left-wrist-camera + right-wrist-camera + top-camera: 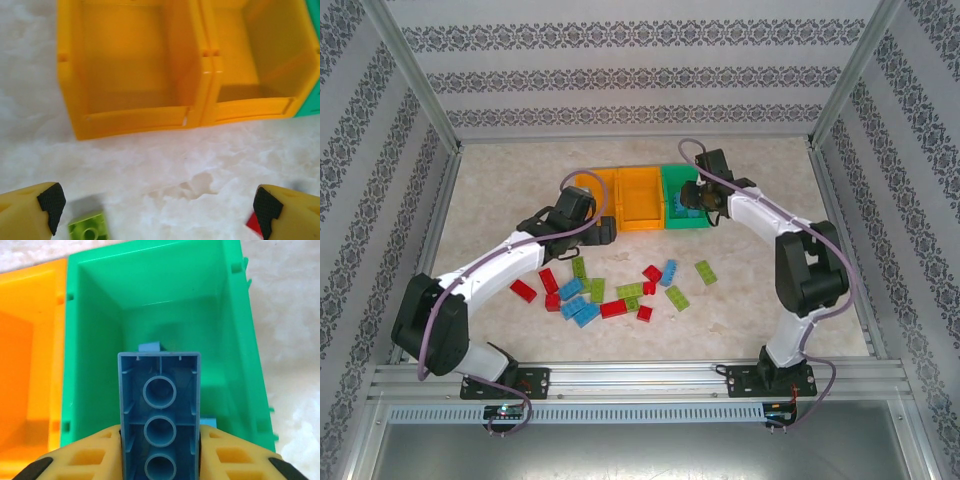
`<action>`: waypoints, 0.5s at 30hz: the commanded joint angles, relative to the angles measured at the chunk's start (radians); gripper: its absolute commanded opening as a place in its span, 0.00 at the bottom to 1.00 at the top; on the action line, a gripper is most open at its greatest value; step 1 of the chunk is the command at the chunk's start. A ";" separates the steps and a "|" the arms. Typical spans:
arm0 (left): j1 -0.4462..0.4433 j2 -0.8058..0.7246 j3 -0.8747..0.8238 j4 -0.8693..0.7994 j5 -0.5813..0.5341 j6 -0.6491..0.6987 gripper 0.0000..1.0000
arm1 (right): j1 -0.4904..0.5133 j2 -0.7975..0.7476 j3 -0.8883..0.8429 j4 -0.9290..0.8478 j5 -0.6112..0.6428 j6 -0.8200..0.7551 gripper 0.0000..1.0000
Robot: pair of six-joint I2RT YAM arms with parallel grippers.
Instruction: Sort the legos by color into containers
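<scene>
Three joined containers stand at the back of the table: two orange bins [640,200] and a green bin [677,215]. Red, blue and light green legos [610,292] lie scattered in front of them. My left gripper [603,232] hangs open over bare table just before the left orange bin [135,120], nothing between its fingertips [50,205]; a green lego [90,229] and a red lego [253,223] lie by them. My right gripper [160,462] is shut on a blue lego [160,405], held over the green bin [100,340]. Blue legos [150,346] lie inside that bin.
A red lego [523,290] lies farthest left and a green one [705,272] farthest right of the scatter. Patterned walls and metal posts enclose the table. A metal rail [640,378] runs along the near edge with both arm bases.
</scene>
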 commanded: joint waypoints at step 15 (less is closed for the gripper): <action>0.024 -0.029 -0.099 -0.148 0.011 -0.025 0.93 | -0.010 0.120 0.128 -0.090 0.001 0.006 0.58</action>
